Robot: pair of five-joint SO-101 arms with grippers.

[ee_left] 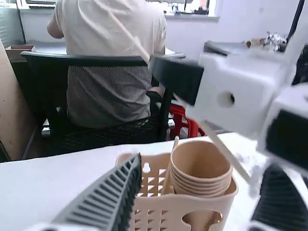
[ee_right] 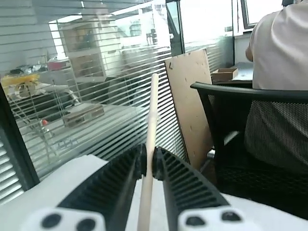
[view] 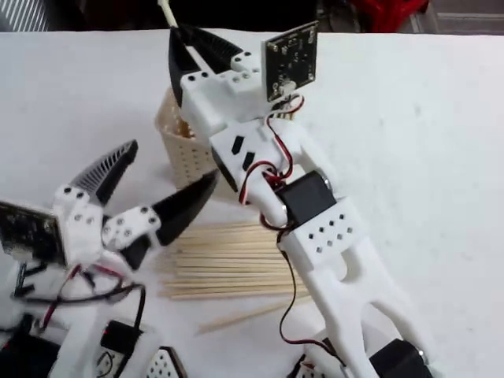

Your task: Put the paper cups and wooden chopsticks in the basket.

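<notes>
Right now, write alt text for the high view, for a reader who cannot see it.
The right gripper holds one wooden chopstick over a cream basket on a white table. The left gripper, fingers open, sits nearer the camera beside a pile of chopsticks lying on the table.

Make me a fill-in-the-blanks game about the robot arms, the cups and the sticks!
The right tool is shut on one wooden ____.
The paper cups sit stacked inside the ____.
The left tool holds nothing and is wide ____.
The loose chopsticks lie in a pile on the ____.
Missing words: chopstick; basket; open; table.
</notes>
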